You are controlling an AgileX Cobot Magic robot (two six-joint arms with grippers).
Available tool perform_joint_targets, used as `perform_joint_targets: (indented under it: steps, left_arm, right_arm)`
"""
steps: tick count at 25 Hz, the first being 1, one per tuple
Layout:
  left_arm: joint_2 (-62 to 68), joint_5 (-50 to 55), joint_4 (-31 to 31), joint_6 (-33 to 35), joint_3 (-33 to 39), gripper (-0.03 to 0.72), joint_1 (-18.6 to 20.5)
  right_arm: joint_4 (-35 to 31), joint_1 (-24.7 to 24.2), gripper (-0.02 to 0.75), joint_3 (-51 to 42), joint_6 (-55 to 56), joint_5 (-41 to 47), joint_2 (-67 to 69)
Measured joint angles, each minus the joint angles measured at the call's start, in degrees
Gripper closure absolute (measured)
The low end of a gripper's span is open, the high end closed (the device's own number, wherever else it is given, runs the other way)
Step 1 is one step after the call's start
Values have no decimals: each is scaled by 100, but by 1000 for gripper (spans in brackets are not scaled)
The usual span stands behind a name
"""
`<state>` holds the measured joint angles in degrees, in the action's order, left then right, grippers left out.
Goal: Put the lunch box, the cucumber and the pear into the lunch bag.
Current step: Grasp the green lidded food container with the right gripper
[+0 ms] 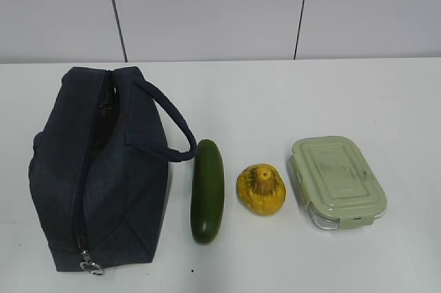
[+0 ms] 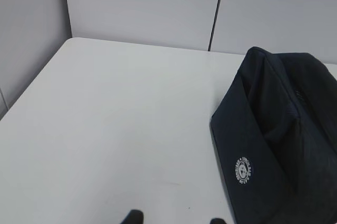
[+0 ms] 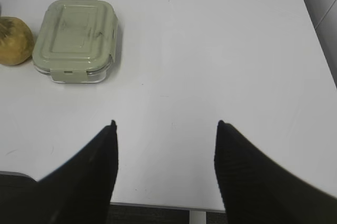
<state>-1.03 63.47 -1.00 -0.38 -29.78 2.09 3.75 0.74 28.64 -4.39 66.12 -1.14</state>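
Nearest to the exterior camera lies the metal ring pull (image 1: 90, 263) of the lunch bag (image 1: 103, 169), a boxy bag of dark navy fabric on the left of the white table (image 1: 331, 93), with its long top zipper partly open at the far end. The right gripper (image 3: 166, 124) hangs over bare table with its black fingers (image 3: 100, 171) spread wide, holding nothing and touching nothing. Of the left gripper (image 2: 176, 217) only two dark tips show, apart and empty, beside the bag. Right of the bag, just under its loop handle (image 1: 172, 124), lies the smooth dark green cucumber (image 1: 207, 190). Next come the bumpy yellow pear (image 1: 261, 188) and the lunch box (image 1: 336, 180), clear glass with a sage-green lid, all apart.
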Motion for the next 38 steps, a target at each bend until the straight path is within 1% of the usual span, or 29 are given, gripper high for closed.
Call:
perform_joint_targets:
  steps: [28, 32, 35, 38]
  left_arm:
    - [0, 0, 0, -5, 0, 442, 0]
    - [0, 0, 0, -5, 0, 442, 0]
    - [0, 0, -3, -5, 0, 442, 0]
    - [0, 0, -3, -5, 0, 442, 0]
  right_arm:
    - [0, 0, 280, 0, 0, 0, 0]
    - [0, 0, 279, 12, 216, 0, 209]
    - [0, 0, 253, 186, 371, 0, 812]
    - [0, 0, 195, 427, 501, -110, 1517]
